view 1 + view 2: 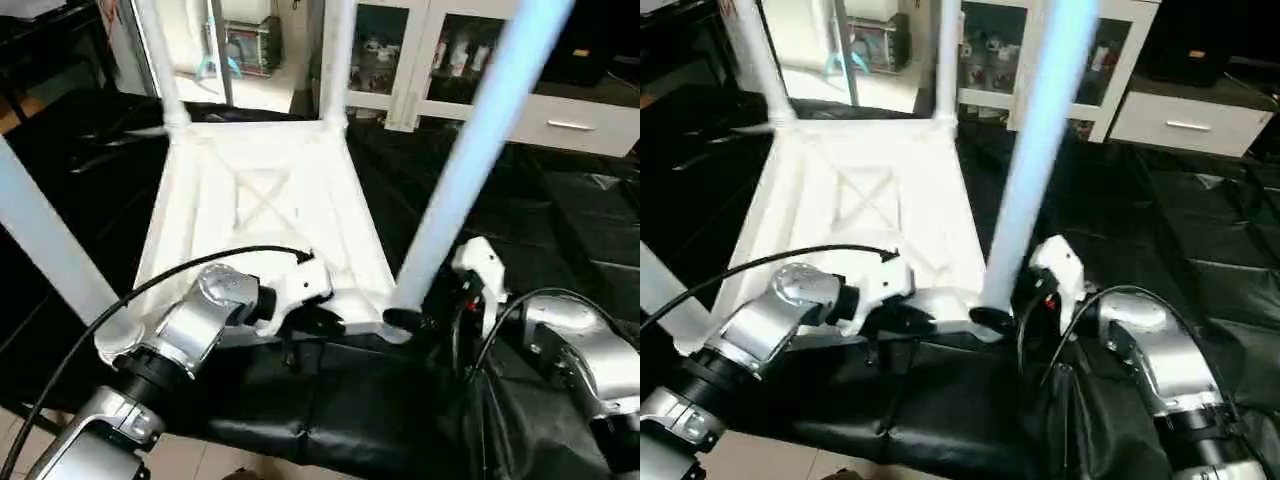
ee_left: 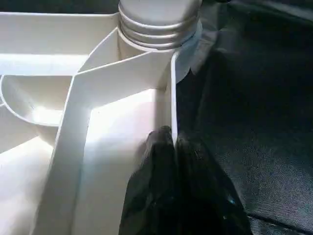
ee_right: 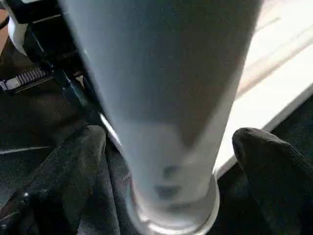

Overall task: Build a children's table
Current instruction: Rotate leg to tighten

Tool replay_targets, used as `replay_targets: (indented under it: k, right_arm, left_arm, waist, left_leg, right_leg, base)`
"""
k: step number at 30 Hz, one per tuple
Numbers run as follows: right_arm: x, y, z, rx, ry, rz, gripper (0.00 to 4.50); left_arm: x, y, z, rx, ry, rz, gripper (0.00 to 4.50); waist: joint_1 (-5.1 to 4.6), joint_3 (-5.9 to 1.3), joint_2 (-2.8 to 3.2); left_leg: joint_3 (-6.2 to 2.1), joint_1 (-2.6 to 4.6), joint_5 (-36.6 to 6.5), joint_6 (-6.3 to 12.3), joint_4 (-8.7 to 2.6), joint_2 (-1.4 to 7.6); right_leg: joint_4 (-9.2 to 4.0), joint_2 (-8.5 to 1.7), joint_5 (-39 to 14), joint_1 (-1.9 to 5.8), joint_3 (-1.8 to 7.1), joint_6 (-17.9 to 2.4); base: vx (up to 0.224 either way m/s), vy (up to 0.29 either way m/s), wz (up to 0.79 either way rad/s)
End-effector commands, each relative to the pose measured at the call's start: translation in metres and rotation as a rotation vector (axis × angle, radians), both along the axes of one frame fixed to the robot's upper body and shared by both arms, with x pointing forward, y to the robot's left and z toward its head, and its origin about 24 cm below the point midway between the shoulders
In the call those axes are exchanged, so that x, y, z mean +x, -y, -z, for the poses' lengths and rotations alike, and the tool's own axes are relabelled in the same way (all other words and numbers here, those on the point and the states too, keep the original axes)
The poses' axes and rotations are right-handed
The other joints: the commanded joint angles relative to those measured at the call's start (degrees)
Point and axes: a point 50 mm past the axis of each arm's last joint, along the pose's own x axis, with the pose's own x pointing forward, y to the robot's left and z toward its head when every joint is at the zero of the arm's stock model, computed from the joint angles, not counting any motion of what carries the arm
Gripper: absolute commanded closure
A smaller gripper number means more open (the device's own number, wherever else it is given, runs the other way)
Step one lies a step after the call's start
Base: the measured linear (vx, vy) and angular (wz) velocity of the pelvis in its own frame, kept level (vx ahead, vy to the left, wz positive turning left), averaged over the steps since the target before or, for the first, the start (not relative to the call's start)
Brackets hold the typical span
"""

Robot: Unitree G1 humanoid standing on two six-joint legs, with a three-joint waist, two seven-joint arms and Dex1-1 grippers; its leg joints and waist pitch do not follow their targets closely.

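The children's table lies upside down on black cloth, its ribbed X-braced top (image 1: 270, 200) facing up. Legs stand in its corner sockets: near right leg (image 1: 470, 150), near left leg (image 1: 50, 250), far left leg (image 1: 160, 60) and far right leg (image 1: 338, 60). My left gripper (image 2: 173, 142) is shut on the thin near rim (image 2: 172, 88) of the top, close to the near right socket. My right gripper (image 3: 171, 161) is open, with one black finger (image 3: 73, 166) on each side of the near right leg's base (image 3: 171, 191) and a small gap at both.
A white glass-door cabinet (image 1: 400, 60) and a drawer front (image 1: 570, 125) stand behind the work. Black cloth (image 1: 560, 220) covers the surface around the top. Tiled floor (image 1: 200, 460) shows past the near edge. A black cable (image 1: 200, 262) loops over my left forearm.
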Motion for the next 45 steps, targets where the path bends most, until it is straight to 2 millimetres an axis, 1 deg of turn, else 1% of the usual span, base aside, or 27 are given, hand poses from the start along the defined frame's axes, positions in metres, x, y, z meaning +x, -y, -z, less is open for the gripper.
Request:
replay_targets:
  k: [1, 2, 4, 5, 8, 11, 13, 17, 18, 20, 21, 22, 23, 25, 26, 27, 28, 30, 31, 33, 34, 36, 37, 38, 39, 44, 45]
  right_arm:
    - [0.004, -0.002, -0.001, -0.003, 0.005, -0.014, 0.03]
    - [0.005, -0.003, -0.001, 0.005, 0.008, -0.027, 0.19]
    - [0.005, -0.004, -0.002, 0.007, 0.007, -0.036, 0.19]
    - [0.005, -0.004, -0.002, 0.007, 0.007, -0.044, 0.33]
    - [0.006, -0.003, -0.002, 0.007, 0.004, -0.050, 0.54]
    - [0.006, 0.000, -0.002, 0.006, 0.004, -0.048, 0.92]
    - [0.007, 0.001, -0.002, 0.006, 0.005, -0.046, 0.97]
    - [0.008, 0.002, -0.001, 0.004, 0.004, -0.038, 1.41]
    - [0.009, 0.003, -0.001, 0.001, 0.005, -0.029, 1.46]
    - [0.009, 0.003, 0.000, -0.001, 0.007, -0.026, 1.54]
    - [0.010, 0.004, 0.001, -0.006, 0.007, -0.016, 1.78]
    - [0.010, 0.004, 0.001, -0.007, 0.008, -0.013, 1.78]
    - [0.010, 0.003, 0.002, -0.008, 0.008, -0.011, 1.88]
    - [0.010, 0.003, 0.002, -0.009, 0.013, 0.000, 1.94]
    - [0.010, 0.003, 0.002, -0.010, 0.013, 0.002, 2.23]
    - [0.011, 0.004, 0.003, -0.017, 0.016, 0.020, 2.30]
    - [0.011, 0.004, 0.003, -0.017, 0.016, 0.020, 2.32]
    - [0.020, 0.007, 0.011, -0.094, 0.034, 0.171, 2.46]
    - [0.025, 0.006, 0.018, -0.087, 0.025, 0.331, 2.46]
    - [0.025, 0.004, 0.020, -0.073, 0.016, 0.361, 2.52]
    - [0.025, 0.003, 0.020, -0.069, 0.013, 0.366, 2.55]
    - [0.025, 0.003, 0.021, -0.064, 0.010, 0.379, 2.57]
    - [0.026, 0.001, 0.024, -0.063, 0.016, 0.459, 2.57]
    - [0.027, 0.002, 0.024, -0.063, 0.018, 0.492, 2.57]
    - [0.026, 0.001, 0.025, -0.063, 0.019, 0.500, 2.58]
    - [0.023, -0.003, 0.026, -0.063, 0.023, 0.479, 2.59]
    - [0.023, -0.005, 0.025, -0.044, 0.034, 0.479, 2.59]
  left_arm:
    - [-0.009, 0.008, 0.005, -0.008, -0.043, 0.060, 4.50]
    - [-0.009, 0.007, 0.004, -0.006, -0.044, 0.062, 4.50]
    - [-0.010, 0.006, 0.004, -0.004, -0.044, 0.062, 4.50]
    - [-0.009, 0.005, 0.005, 0.000, -0.041, 0.059, 4.50]
    - [-0.010, 0.003, 0.005, 0.007, -0.039, 0.053, 4.50]
    - [-0.010, 0.003, 0.006, 0.006, -0.041, 0.051, 4.50]
    - [-0.011, 0.003, 0.006, 0.008, -0.042, 0.051, 4.50]
    - [-0.010, 0.004, 0.006, 0.010, -0.043, 0.050, 4.50]
    - [-0.010, 0.004, 0.006, 0.012, -0.043, 0.049, 4.50]
    - [-0.010, 0.004, 0.006, 0.012, -0.043, 0.049, 4.50]
    - [-0.010, 0.004, 0.006, 0.013, -0.042, 0.049, 4.50]
    - [-0.009, 0.004, 0.006, 0.014, -0.042, 0.050, 4.50]
    - [-0.009, 0.004, 0.006, 0.015, -0.041, 0.050, 4.50]
    - [-0.008, 0.004, 0.006, 0.018, -0.040, 0.048, 4.50]
    - [-0.008, 0.004, 0.006, 0.019, -0.040, 0.046, 4.50]
    - [-0.006, 0.003, 0.006, 0.027, -0.036, 0.028, 4.50]
    - [-0.006, 0.003, 0.006, 0.027, -0.036, 0.028, 4.50]
    - [0.005, 0.003, 0.009, 0.065, -0.008, -0.092, 4.50]
    - [0.020, 0.007, 0.008, 0.070, 0.035, -0.230, 4.50]
    - [0.023, 0.009, 0.007, 0.063, 0.041, -0.257, 4.50]
    - [0.023, 0.009, 0.007, 0.061, 0.042, -0.262, 4.50]
    - [0.024, 0.010, 0.006, 0.059, 0.044, -0.271, 4.50]
    - [0.028, 0.012, 0.005, 0.063, 0.074, -0.307, 4.50]
    - [0.030, 0.013, 0.004, 0.065, 0.086, -0.317, 4.50]
    - [0.030, 0.013, 0.004, 0.061, 0.089, -0.313, 4.50]
    - [0.028, 0.015, 0.003, 0.055, 0.094, -0.278, 4.50]
    - [0.029, 0.015, 0.004, 0.059, 0.097, -0.285, 4.50]
  waist:
    - [-0.34, -3.07, -0.81]
    - [-0.34, -3.12, -0.97]
    - [-0.29, -3.16, -0.76]
    - [-0.23, -3.23, -0.96]
    - [-0.24, -3.26, -0.98]
    - [-0.25, -3.17, -1.06]
    - [-0.24, -3.18, -1.00]
    - [-0.25, -3.29, -1.01]
    - [-0.26, -3.32, -0.89]
    - [-0.24, -3.30, -0.99]
    - [-0.25, -3.31, -0.88]
    - [-0.23, -3.29, -0.46]
    - [-0.35, -3.33, -0.68]
    - [-0.42, -3.32, -0.53]
    - [-0.46, -3.30, -0.63]
    - [-0.50, -3.31, -0.55]
    - [-0.50, -3.31, -0.55]
    - [-0.71, -3.05, -0.54]
    - [-1.04, -2.92, -0.79]
    - [-1.04, -3.08, -0.81]
    - [-1.02, -3.10, -0.94]
    - [-1.25, -3.10, -0.88]
    - [-1.38, -3.15, -0.60]
    - [-1.51, -3.12, -0.62]
    - [-1.49, -3.33, -0.30]
    - [-1.72, -3.26, -0.43]
    - [-1.78, -3.18, -0.18]
  left_leg:
    - [-1.43, 0.91, -12.7, 1.47, -4.85, 3.62]
    - [-1.44, 0.84, -12.2, 1.61, -4.82, 3.60]
    - [-1.43, 0.90, -11.5, 1.77, -4.74, 3.62]
    - [-1.40, 0.85, -10.7, 2.13, -4.66, 3.62]
    - [-1.34, 0.77, -9.5, 2.76, -4.55, 3.57]
    - [-1.34, 0.78, -10.4, 2.66, -4.60, 3.57]
    - [-1.37, 0.80, -10.5, 2.57, -4.59, 3.59]
    - [-1.36, 0.83, -9.7, 2.62, -4.52, 3.56]
    - [-1.35, 0.83, -9.6, 2.67, -4.50, 3.53]
    - [-1.32, 0.79, -9.7, 2.73, -4.46, 3.52]
    - [-1.34, 0.82, -9.9, 2.65, -4.47, 3.51]
    - [-1.41, 0.83, -10.1, 2.52, -4.50, 3.51]
    - [-1.38, 0.86, -10.4, 2.39, -4.52, 3.53]
    - [-1.43, 0.82, -10.9, 2.12, -4.56, 3.53]
    - [-1.44, 0.83, -11.2, 2.01, -4.57, 3.51]
    - [-1.41, 0.86, -11.4, 1.88, -4.56, 3.48]
    - [-1.41, 0.86, -11.4, 1.88, -4.56, 3.48]
    - [-1.38, 0.89, -12.5, 0.93, -4.70, 3.43]
    - [-1.41, 0.85, -13.6, 0.13, -4.84, 3.22]
    - [-1.74, 1.18, -15.3, -1.22, -4.78, 3.14]
    - [-1.82, 1.07, -15.8, -1.05, -4.87, 3.20]
    - [-1.84, 0.92, -15.9, -0.43, -4.91, 3.22]
    - [-1.73, 0.96, -15.6, -0.23, -4.85, 3.18]
    - [-1.72, 0.88, -15.4, -0.25, -4.89, 3.16]
    - [-1.86, 0.83, -14.6, -0.36, -4.88, 3.18]
    - [-1.76, 0.69, -14.8, 0.18, -4.91, 3.21]
    - [-1.73, 0.76, -15.5, 0.09, -4.95, 3.20]
  right_leg:
    - [-3.88, -3.68, -15.1, 2.20, 2.70, -12.4]
    - [-3.80, -3.70, -14.9, 2.26, 2.65, -12.5]
    - [-3.68, -3.67, -14.1, 2.23, 2.65, -12.6]
    - [-3.52, -3.67, -13.0, 2.31, 2.65, -12.8]
    - [-3.37, -3.65, -11.6, 2.38, 2.62, -13.3]
    - [-3.60, -3.71, -13.6, 2.38, 2.63, -12.9]
    - [-3.59, -3.71, -13.9, 2.36, 2.63, -12.8]
    - [-3.45, -3.62, -12.7, 2.39, 2.62, -12.9]
    - [-3.40, -3.57, -12.2, 2.40, 2.60, -13.1]
    - [-3.43, -3.64, -12.3, 2.43, 2.60, -13.3]
    - [-3.48, -3.60, -12.6, 2.42, 2.59, -13.2]
    - [-3.44, -3.59, -12.7, 2.40, 2.58, -13.2]
    - [-3.47, -3.51, -12.4, 2.42, 2.56, -13.3]
    - [-3.48, -3.52, -12.4, 2.47, 2.55, -13.3]
    - [-3.49, -3.50, -12.5, 2.49, 2.55, -13.3]
    - [-3.51, -3.45, -12.6, 2.45, 2.56, -13.3]
    - [-3.51, -3.45, -12.6, 2.45, 2.56, -13.3]
    - [-3.76, -3.32, -14.7, 2.18, 2.58, -12.8]
    - [-4.18, -3.26, -17.5, 2.20, 2.55, -11.8]
    - [-4.61, -3.61, -22.0, 2.15, 2.41, -10.3]
    - [-4.79, -3.71, -22.7, 2.22, 2.40, -9.5]
    - [-4.80, -3.57, -21.8, 2.13, 2.45, -9.2]
    - [-4.80, -3.45, -20.3, 2.02, 2.52, -9.5]
    - [-4.72, -3.38, -19.7, 1.91, 2.56, -9.7]
    - [-4.41, -3.43, -18.1, 2.22, 2.43, -10.2]
    - [-4.37, -3.34, -16.7, 2.30, 2.44, -10.6]
    - [-4.55, -3.31, -17.3, 2.14, 2.45, -10.6]
  base:
    - [0.000, 0.000, 0.00]
    - [0.000, 0.000, 0.00]
    - [0.000, 0.000, 0.00]
    - [0.000, 0.000, 0.00]
    - [0.000, 0.000, 0.00]
    - [0.000, 0.000, 0.00]
    - [0.000, 0.000, 0.00]
    - [0.000, 0.000, 0.00]
    - [0.000, 0.000, 0.00]
    - [0.000, 0.000, 0.00]
    - [0.000, 0.000, 0.00]
    - [0.000, 0.000, 0.00]
    - [0.000, 0.000, 0.00]
    - [0.000, 0.000, 0.00]
    - [0.000, 0.000, 0.00]
    - [0.000, 0.000, 0.00]
    - [0.000, 0.000, 0.00]
    - [0.000, 0.000, 0.00]
    - [0.000, 0.000, 0.00]
    - [0.000, 0.000, 0.00]
    - [0.000, 0.000, 0.00]
    - [0.000, 0.000, 0.00]
    - [0.000, 0.000, 0.00]
    - [0.000, 0.000, 0.00]
    - [0.000, 0.000, 0.00]
    - [0.000, 0.000, 0.00]
    - [0.000, 0.000, 0.00]
